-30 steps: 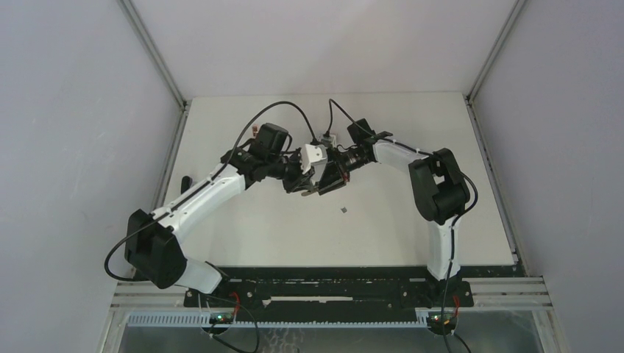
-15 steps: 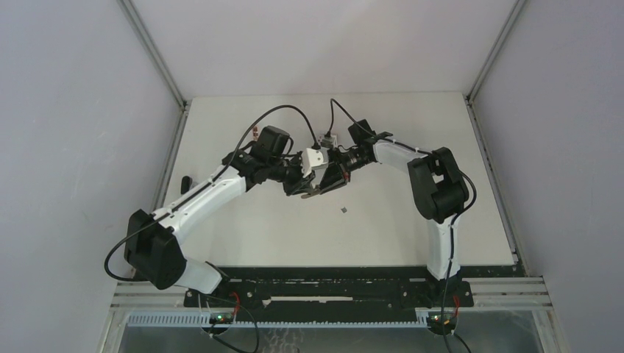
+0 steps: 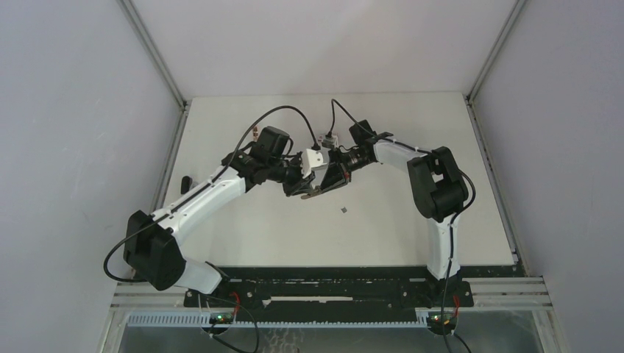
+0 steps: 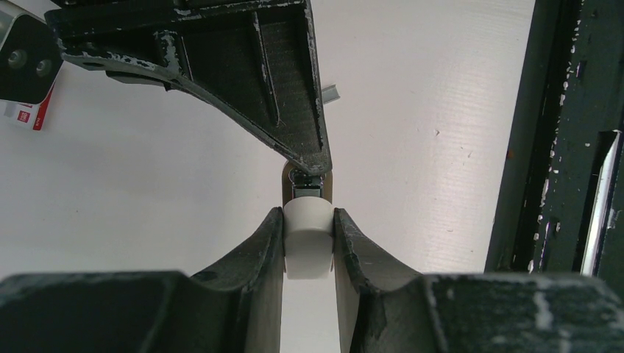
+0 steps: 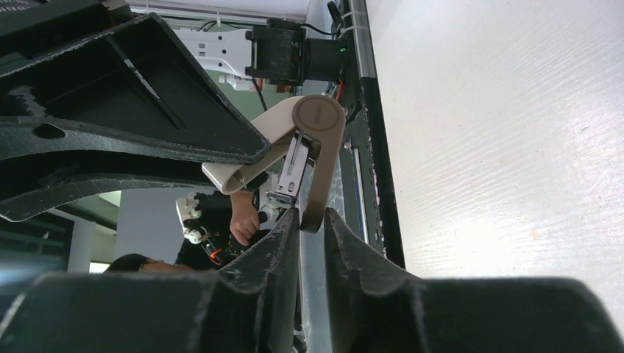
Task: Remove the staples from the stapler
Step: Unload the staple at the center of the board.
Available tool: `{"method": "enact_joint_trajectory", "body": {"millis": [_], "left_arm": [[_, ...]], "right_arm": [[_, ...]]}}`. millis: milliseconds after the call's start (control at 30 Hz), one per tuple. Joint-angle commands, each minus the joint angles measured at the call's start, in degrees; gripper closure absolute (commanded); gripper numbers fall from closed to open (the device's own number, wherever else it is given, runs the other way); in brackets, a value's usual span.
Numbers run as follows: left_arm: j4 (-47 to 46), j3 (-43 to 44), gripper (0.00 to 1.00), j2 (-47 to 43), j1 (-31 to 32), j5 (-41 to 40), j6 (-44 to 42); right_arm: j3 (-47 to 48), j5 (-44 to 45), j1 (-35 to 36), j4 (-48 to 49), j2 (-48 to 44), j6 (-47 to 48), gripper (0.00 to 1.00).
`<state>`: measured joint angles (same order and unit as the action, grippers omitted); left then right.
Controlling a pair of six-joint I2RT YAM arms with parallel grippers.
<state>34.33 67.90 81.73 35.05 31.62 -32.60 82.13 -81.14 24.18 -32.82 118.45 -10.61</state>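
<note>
The stapler point(image 5: 318, 118) has two tan hinged arms spread open, with a silvery metal rail point(image 5: 294, 165) between them. It hangs above the table between both grippers point(image 3: 321, 190). My left gripper point(image 4: 309, 217) is shut on the stapler's pale rounded end point(image 4: 309, 243). My right gripper point(image 5: 313, 215) is closing on the tip of the darker tan arm. In the top view the left gripper point(image 3: 305, 187) and right gripper point(image 3: 331, 179) meet at the table's middle. One tiny grey staple bit point(image 3: 344, 210) lies on the table; it also shows in the left wrist view point(image 4: 332, 92).
A flat red-and-white box point(image 4: 26, 116) lies on the white table point(image 3: 412, 220), behind the left wrist. The table's dark front rail point(image 4: 559, 147) runs along the near edge. Grey walls close in both sides and the back.
The left wrist has turned slightly. The left gripper keeps its hold on the stapler at the same spot; the right gripper, open before, is closing on it. The staple bit on the table has not moved.
</note>
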Motion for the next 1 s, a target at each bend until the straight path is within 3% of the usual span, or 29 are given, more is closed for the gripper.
{"method": "enact_joint_trajectory", "body": {"millis": [0, 167, 533, 967], "left_arm": [[-1.9, -1.0, 0.99, -2.0, 0.7, 0.7, -1.4], [-2.4, -1.1, 1.00, -1.9, 0.8, 0.0, -1.0], [-8.8, -4.5, 1.00, -5.0, 0.2, -3.8, 2.0], [-15.7, -8.9, 0.99, -7.1, -5.7, -1.1, 7.4]], "right_arm": [[0.9, 0.1, 0.3, 0.6, 0.2, 0.4, 0.85], [0.8, 0.5, 0.1, 0.4, 0.7, 0.3, 1.00], [0.1, 0.1, -2.6, 0.9, -0.2, -0.5, 1.00], [-2.5, -0.1, -6.3, 6.0, -2.0, -4.9, 1.00]]}}
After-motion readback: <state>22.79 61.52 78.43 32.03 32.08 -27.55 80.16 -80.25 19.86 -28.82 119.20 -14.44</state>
